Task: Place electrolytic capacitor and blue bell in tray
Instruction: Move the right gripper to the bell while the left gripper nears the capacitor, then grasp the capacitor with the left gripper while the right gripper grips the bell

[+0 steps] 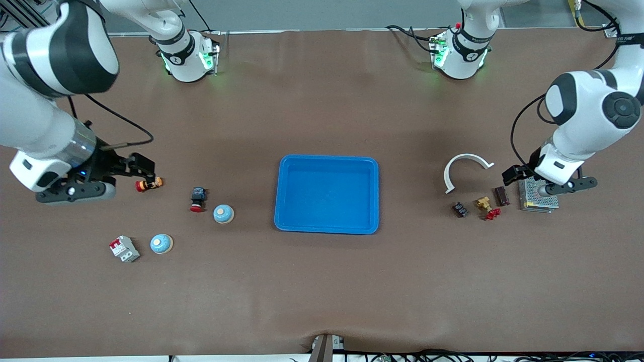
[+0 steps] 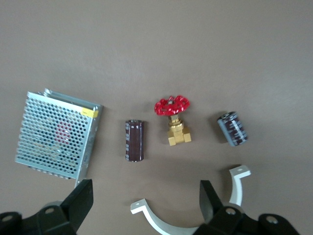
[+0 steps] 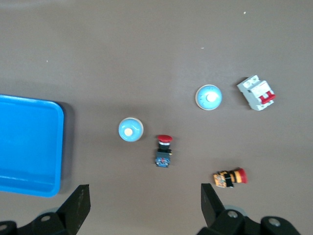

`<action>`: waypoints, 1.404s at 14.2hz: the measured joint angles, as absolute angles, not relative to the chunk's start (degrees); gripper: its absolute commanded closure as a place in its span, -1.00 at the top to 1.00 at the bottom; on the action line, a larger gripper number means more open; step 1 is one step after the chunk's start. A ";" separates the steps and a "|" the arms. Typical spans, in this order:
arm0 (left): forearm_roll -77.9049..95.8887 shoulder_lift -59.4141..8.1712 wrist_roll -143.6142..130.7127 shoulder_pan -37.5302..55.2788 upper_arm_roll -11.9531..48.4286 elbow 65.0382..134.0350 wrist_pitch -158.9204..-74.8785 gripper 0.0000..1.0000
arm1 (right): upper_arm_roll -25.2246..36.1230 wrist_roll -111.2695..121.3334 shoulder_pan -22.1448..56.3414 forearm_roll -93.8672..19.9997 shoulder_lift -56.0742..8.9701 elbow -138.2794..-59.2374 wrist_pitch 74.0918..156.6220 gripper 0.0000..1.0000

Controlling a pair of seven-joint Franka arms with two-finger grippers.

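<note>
Where the right arm reaches: the right gripper hangs over the table by the orange-and-red pushbutton, at the right arm's end of the table.
Right gripper, claw: released; its fingers stand wide apart with nothing between them.
Black switch with red cap: lies on the table between the pushbutton and the first blue bell.
Circuit breaker: white with a red lever, nearer to the front camera than the pushbutton.
Second blue bell: on the table just beside the circuit breaker, well apart from the tray.
First blue bell: on the table near the tray, outside its rim.
Tray: bright blue, at the middle of the table.
White curved clamp: lies toward the left arm's end of the table.
Dark capacitor: on its side on the table, beside the brass valve.
Brass valve: has a red handwheel and lies between the two capacitors.
Brown capacitor: on its side on the table, between the valve and the power supply, well apart from the tray.
Perforated power supply: a metal box, just beside the brown capacitor.
Left gripper: hangs over the table by the brown capacitor and the clamp.
Left gripper, claw: released; its fingers are apart and hold nothing.
</note>
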State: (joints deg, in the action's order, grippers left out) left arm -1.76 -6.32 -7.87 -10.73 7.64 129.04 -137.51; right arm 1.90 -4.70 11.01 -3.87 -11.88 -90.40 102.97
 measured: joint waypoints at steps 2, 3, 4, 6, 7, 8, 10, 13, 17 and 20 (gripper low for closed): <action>-2.52 -8.83 -7.80 -11.74 7.60 129.42 -140.22 0.46 | 1.89 -7.72 12.43 -4.04 -13.40 -90.42 104.54 1.00; -3.95 -10.18 -7.80 -12.23 7.60 129.43 -141.54 0.42 | 1.90 -8.83 13.10 -4.06 -14.08 -90.44 105.27 1.00; -5.03 -11.51 -7.85 -12.69 7.58 129.43 -142.80 0.42 | 1.90 -9.61 13.70 -4.07 -14.82 -90.48 106.00 1.00; -5.68 -13.65 -7.86 -13.60 7.57 129.43 -144.75 0.41 | 1.90 -10.74 14.61 -4.08 -16.35 -90.63 107.91 1.00; -5.70 -14.55 -7.86 -13.83 7.57 129.43 -145.52 0.37 | 1.90 -10.96 14.90 -4.08 -17.16 -90.75 109.21 1.00; -5.70 -15.41 -7.86 -13.91 7.58 129.43 -146.45 0.33 | 1.90 -11.02 15.06 -4.08 -18.08 -90.92 110.54 1.00; -5.70 -17.32 -7.87 -14.01 7.58 129.45 -148.60 0.28 | 1.93 -11.03 15.10 -4.08 -20.10 -91.24 113.07 1.00; -5.70 -20.25 -7.87 -14.20 7.57 129.45 -151.28 0.21 | 1.92 -11.02 15.71 -4.08 -22.82 -91.37 115.74 1.00; -5.70 -22.22 -7.87 -14.23 7.57 129.40 -152.17 0.04 | 1.92 -11.02 18.03 -4.08 -26.89 -92.98 120.87 1.00; -5.70 -22.72 -7.87 -14.32 7.56 129.38 -152.19 -0.88 | 1.93 -11.02 19.35 -4.07 -29.28 -94.70 123.75 1.00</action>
